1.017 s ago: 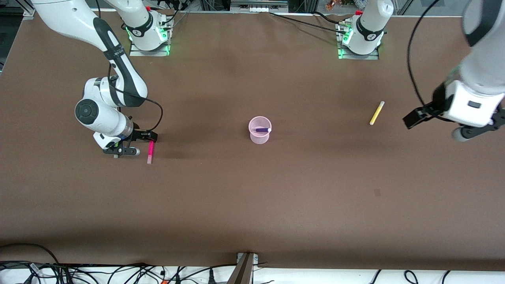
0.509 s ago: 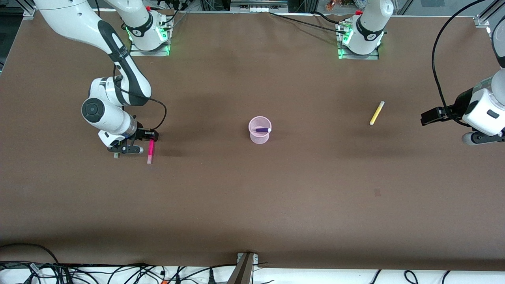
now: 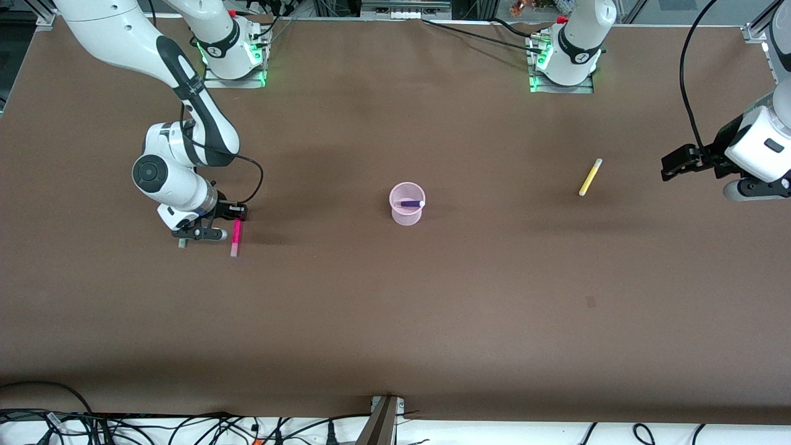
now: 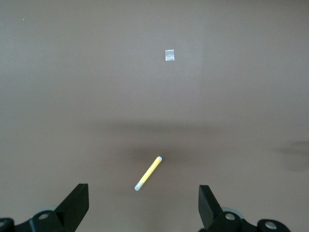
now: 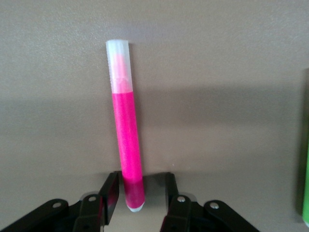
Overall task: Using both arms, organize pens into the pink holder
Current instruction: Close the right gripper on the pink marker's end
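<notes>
magenta pen framed for pickup, yellow pen waiting

right gripper (image 5: 136, 193) low at the right arm's end of the table, fingers spread either side of the magenta pen (image 5: 124, 154), apparently not yet pinching, placed so for a lift toward the pink holder (image 3: 407, 204). purple pen (image 3: 410, 203) already inside. left gripper (image 4: 144, 205) aloft and spread wide near the yellow pen (image 3: 590, 177), lying flat toward the left arm's end. sliver of green pen (image 5: 305, 159) beside the magenta one
</notes>
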You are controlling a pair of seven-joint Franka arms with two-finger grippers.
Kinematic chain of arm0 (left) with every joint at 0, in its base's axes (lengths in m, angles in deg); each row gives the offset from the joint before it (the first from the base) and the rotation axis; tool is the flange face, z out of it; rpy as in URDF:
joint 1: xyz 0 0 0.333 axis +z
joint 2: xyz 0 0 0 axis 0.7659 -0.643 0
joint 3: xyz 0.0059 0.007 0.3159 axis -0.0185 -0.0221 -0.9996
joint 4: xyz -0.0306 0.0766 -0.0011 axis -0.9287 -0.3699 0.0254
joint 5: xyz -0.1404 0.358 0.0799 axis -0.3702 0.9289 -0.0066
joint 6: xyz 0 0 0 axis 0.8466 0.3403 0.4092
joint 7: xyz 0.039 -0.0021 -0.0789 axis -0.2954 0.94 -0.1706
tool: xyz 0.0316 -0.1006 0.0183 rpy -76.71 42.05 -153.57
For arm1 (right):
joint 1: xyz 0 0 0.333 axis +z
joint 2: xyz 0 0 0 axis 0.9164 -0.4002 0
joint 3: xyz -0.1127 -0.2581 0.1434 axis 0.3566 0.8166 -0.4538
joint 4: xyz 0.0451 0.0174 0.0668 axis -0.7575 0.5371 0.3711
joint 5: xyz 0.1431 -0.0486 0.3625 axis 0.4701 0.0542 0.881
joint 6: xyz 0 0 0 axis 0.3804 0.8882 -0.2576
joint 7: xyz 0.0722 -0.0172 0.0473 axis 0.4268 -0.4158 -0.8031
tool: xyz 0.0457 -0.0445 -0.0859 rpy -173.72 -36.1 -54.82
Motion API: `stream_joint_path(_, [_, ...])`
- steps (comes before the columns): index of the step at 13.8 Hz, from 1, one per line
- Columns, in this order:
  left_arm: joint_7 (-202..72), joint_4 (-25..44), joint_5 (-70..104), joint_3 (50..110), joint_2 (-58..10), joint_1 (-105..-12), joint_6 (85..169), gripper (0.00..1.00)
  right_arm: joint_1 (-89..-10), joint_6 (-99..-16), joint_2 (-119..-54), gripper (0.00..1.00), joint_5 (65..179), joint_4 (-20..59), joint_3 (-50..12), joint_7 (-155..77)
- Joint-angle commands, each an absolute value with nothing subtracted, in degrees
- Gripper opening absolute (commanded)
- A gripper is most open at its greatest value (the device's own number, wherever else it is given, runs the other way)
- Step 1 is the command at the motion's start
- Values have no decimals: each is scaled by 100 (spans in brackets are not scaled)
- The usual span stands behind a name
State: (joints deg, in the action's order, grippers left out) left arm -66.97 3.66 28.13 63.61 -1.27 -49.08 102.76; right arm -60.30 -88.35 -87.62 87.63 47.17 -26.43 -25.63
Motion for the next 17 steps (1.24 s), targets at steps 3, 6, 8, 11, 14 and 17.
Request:
stream_joint_path(3, [-6942,533,2710,5902,51,-5342,10405,100,-6026,-8945,-8718,3,8869,4801,-2681,-2544])
stream_joint_path(6, [-6934,436,2719,5902,-11,-5350,10414,100,-6026,-8849,-8666,0,8869,4766,-2690,-2484])
stream_joint_path(8, [-6942,340,2719,5902,-20,-5376,10432,100,-6026,-8280,-8604,0,8887,4486,-2978,-1932])
stream_joint_path(11, [-6942,32,2737,5893,-186,-5332,10440,100,-6026,-7033,-8569,0,9954,3731,-3155,-1587])
stream_joint_path(14, [-6943,23,2772,5849,-335,-5315,10467,100,-6008,-5959,-8578,0,10985,3062,-3173,-1080])
stream_joint_path(17, [-6995,14,2824,5840,-537,-5095,10467,100,-5605,-5658,-8578,0,11713,2718,-3191,-69])
